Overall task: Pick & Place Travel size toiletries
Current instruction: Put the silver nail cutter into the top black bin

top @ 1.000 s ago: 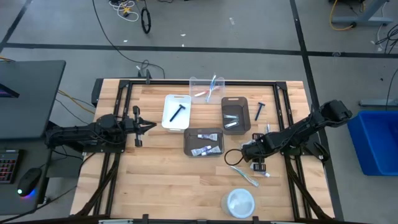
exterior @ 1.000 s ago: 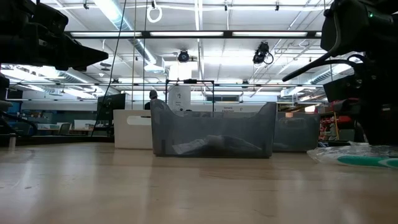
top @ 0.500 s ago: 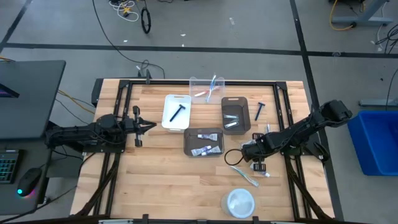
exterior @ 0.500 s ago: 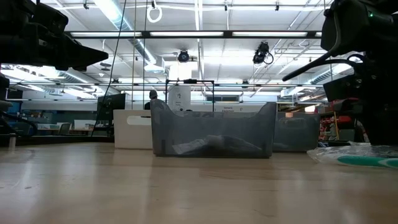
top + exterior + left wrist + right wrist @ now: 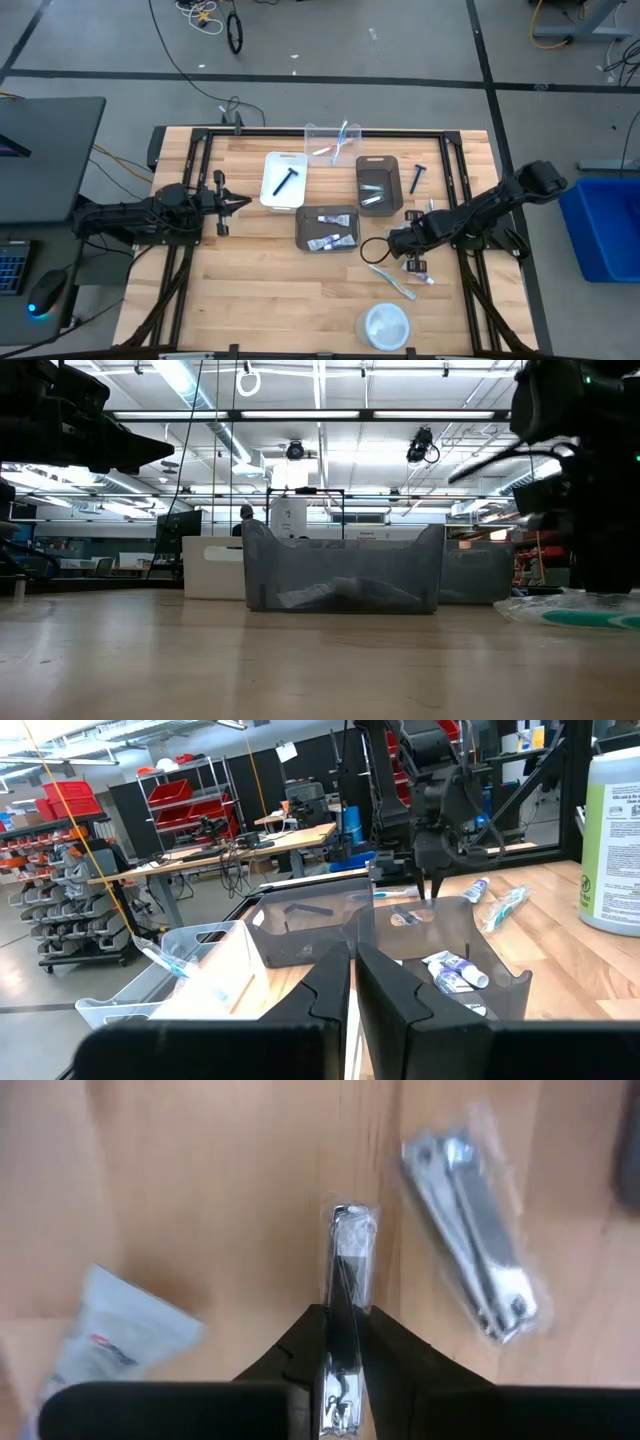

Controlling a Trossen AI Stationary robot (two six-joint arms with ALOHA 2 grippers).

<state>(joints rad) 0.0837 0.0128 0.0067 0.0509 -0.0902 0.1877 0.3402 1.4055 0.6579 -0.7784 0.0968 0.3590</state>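
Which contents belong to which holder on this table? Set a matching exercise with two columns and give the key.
Holders
1. white bin
2. clear bin
3. dark grey bin at the table's middle
4. right gripper

Contents
a. toothpaste tubes
b. wrapped nail clipper
c. black razor
d. toothbrushes

Pairs: 1-c, 2-d, 3-a, 4-b
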